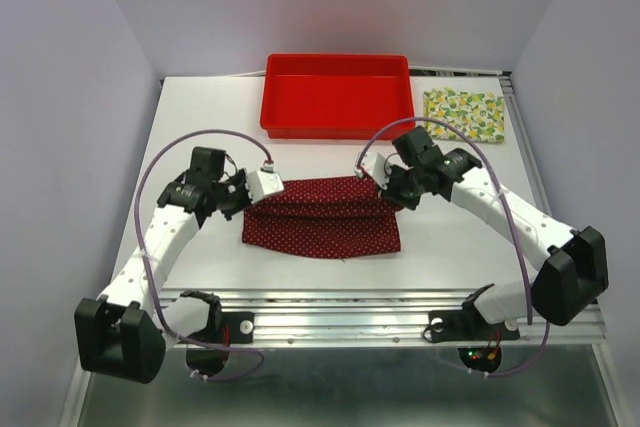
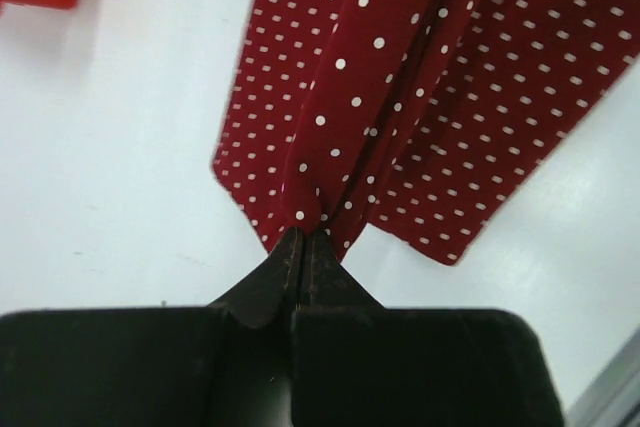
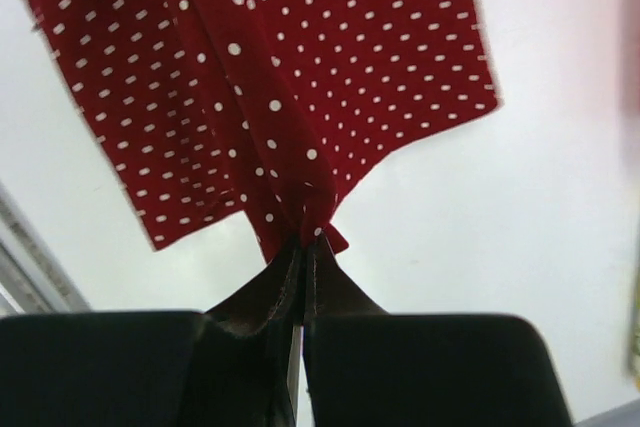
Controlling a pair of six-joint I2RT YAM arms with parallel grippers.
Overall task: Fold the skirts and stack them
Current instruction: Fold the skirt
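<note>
Gripper L (image 2: 303, 232), gripper R (image 3: 308, 237) pinch red skirt (image 1: 325, 224) edge.

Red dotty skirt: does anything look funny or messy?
Nothing is torn or spilled. The red skirt is only bunched into folds between its two sides, where the left hand and right hand pinch it.

Red tray (image 1: 337, 130) is lying at the far middle of the white counter (image 1: 200, 122), its long side running left to right. A metal rail (image 1: 340, 309) is running along the counter's near edge. Pale lilac walls (image 1: 70, 67) are enclosing the counter at left, right and rear.
</note>
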